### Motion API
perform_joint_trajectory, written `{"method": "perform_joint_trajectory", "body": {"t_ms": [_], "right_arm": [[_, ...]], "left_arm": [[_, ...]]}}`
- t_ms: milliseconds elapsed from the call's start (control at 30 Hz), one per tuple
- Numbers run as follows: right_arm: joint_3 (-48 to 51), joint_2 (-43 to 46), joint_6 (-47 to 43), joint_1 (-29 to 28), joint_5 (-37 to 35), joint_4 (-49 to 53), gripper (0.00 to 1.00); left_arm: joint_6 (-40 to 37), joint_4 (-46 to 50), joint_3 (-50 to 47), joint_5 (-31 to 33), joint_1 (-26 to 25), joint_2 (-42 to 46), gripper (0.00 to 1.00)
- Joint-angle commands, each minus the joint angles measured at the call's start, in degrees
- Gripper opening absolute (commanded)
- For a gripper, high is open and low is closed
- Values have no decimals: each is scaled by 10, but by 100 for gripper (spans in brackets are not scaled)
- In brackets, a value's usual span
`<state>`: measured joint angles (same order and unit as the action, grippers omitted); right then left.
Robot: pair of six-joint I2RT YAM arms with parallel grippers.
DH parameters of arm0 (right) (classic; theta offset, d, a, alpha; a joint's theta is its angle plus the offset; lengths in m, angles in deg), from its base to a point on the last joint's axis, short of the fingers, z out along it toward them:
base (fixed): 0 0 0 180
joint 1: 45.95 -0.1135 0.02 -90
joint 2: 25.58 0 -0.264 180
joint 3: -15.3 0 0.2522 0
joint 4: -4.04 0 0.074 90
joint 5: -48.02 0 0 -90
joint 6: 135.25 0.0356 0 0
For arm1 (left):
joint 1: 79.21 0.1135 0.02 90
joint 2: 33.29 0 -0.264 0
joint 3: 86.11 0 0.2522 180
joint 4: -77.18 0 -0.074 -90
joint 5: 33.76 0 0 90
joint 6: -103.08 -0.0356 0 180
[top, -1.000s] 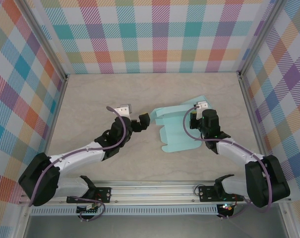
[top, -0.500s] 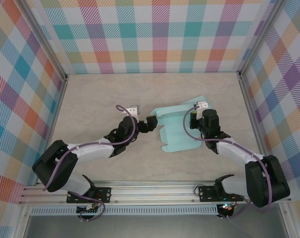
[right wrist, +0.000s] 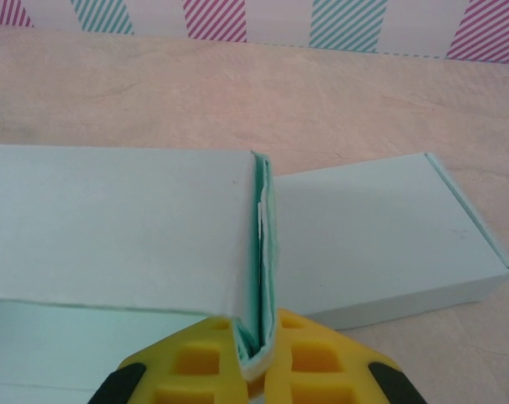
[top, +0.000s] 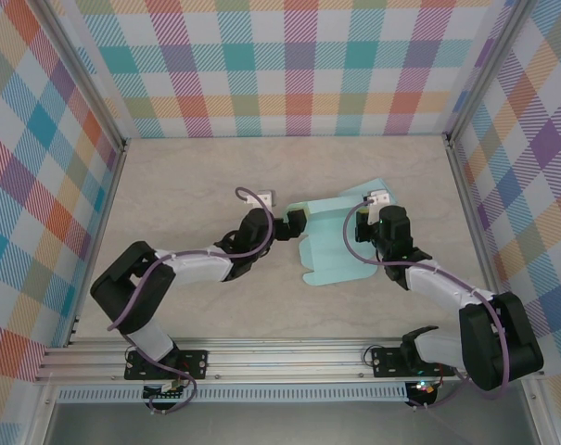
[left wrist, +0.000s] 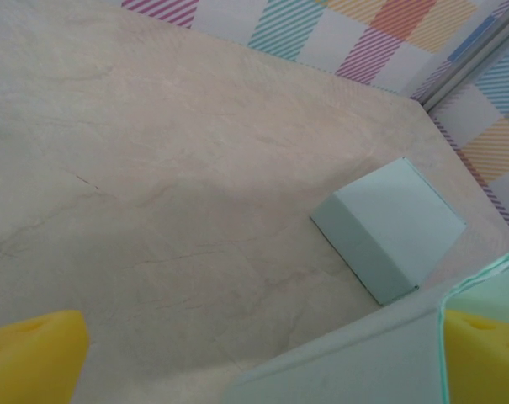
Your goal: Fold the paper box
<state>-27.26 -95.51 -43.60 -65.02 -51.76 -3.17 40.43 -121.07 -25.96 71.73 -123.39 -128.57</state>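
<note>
A: Where is the paper box [top: 337, 248] sitting?

B: Right of the middle of the bench [top: 187, 176], nearer the far edge than the near one. It lies open and only part formed. One hollow side [left wrist: 389, 227] is already rolled over, at the end towards the far right corner.

A: And the arms?

B: The right end effector [right wrist: 256, 358] is pinched tight on a doubled upright wall [right wrist: 261, 219] of the box. Its wrist view shows both yellow pads pressed to the paper with the seam between them. The left end effector [top: 292, 223] stands wide at the box's left edge, gripping nothing. One pad [left wrist: 483, 345] is just behind a raised panel edge [left wrist: 355, 362], the other well out over bare bench.

A: So what is the step in hand?

B: I'd judge it to be folding that left panel while the right arm anchors the box.

A: How to do it well?

B: Make the right pinch firm and low on the wall, so the sheet cannot slide or lift. Bring the left pads astride the panel's edge, not beside it, and close gently, since thin card creases wherever it is squeezed. Then turn the panel about its scored line, not across it, moving slowly towards the middle of the box. If the box starts to drag along the bench, stop and reset rather than pull harder.
</note>
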Motion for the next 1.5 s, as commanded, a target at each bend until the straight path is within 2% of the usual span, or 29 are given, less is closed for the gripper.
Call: {"method": "perform_joint_trajectory", "body": {"t_ms": [0,367,533,633,767,867,967,1167,1333,1467], "right_arm": [[6,11,1,4,15,-29,0],[2,8,4,6,16,-25,0],[1,8,4,6,15,-25,0],[-2,5,4,6,16,-22,0],[-8,0,1,7,21,-16,0],[-9,-1,0,6,24,-16,0],[-7,1,1,6,24,-17,0],[1,8,2,7,19,-24,0],[8,15,3,6,17,-30,0],[8,15,3,6,17,-29,0]], "left_arm": [[-13,-29,28,-8,-11,-21,100],[24,-129,31,-28,-29,-62,100],[61,-50,-11,40,-29,4,100],[113,24,-51,76,-28,69,100],[170,75,-111,65,-33,138,98],[208,93,-142,36,-42,158,95],[221,71,-147,-1,-60,147,93],[193,48,-89,-17,-103,87,91],[180,12,-61,-17,-106,42,89],[150,13,-26,-8,-106,18,83]]}}
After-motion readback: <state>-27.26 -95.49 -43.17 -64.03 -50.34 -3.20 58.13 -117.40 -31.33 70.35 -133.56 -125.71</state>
